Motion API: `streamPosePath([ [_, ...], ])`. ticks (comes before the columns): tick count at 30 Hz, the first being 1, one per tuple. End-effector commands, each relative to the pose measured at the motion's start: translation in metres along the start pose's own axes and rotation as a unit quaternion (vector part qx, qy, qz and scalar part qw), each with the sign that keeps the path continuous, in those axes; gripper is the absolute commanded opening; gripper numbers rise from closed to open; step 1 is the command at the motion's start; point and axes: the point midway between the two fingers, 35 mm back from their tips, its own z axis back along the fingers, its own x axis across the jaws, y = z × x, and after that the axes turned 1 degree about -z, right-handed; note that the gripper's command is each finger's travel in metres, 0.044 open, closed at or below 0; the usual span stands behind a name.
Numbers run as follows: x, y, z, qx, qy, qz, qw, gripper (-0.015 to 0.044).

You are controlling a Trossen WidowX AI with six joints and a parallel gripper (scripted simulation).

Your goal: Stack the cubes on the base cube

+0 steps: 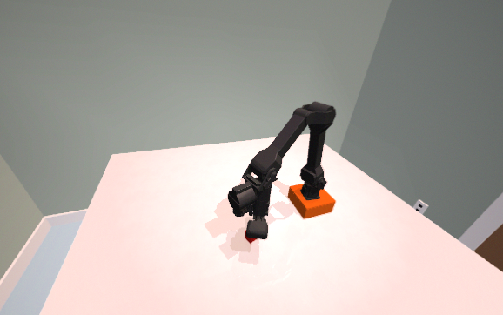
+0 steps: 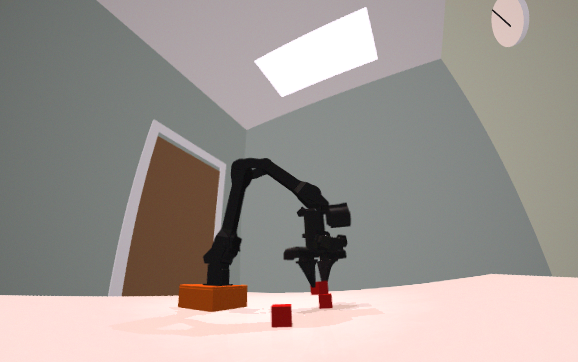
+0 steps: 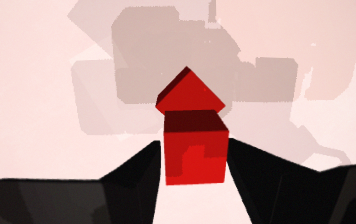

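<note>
The gripper (image 2: pixel 318 280) is hung nose-down directly above the base cube (image 2: pixel 325 301), and the first loose cube (image 3: pixel 196 150) is seen between its fingers, set on the base cube's top. In the exterior view that cube is offset toward one upper corner of the base cube rather than centred, which is what capping a corner calls for. From the wrist view the base cube is seen turned as a diamond beyond the loose cube, so a corner of it is pointed under the load; how much overlap there is cannot be told.

The jaws are judged parted just wider than the cube: a sliver of light is seen beside the one finger, while the other side looks flush. So the cube is taken as let go, resting on the base cube by its own weight, not pinched. The parting is kept slight, probably so the cube is not nudged off its perch as the fingers clear it.

The second loose cube (image 2: pixel 281 315) is left lying on the table (image 2: pixel 450 320), well apart from the base cube and nearer the exterior camera. It remains to be fetched for the opposite corner, with a small gap to be kept beside the first.

A straight lift above the base cube is called for next; any sideways drag could tip the cube.
</note>
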Motion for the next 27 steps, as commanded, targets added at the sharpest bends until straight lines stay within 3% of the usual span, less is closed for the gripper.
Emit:
streamPosePath([
  [1, 0.0, 0.0, 0.0, 0.0, 0.001, 0.001, 1.0, 0.0205],
  [25, 0.0, 0.0, 0.03, 0.0, 0.0, 0.0, 1.0, 0.0205],
  [27, -0.004, -0.003, 0.029, 0.002, 0.002, 0.011, 1.0, 0.0258],
])
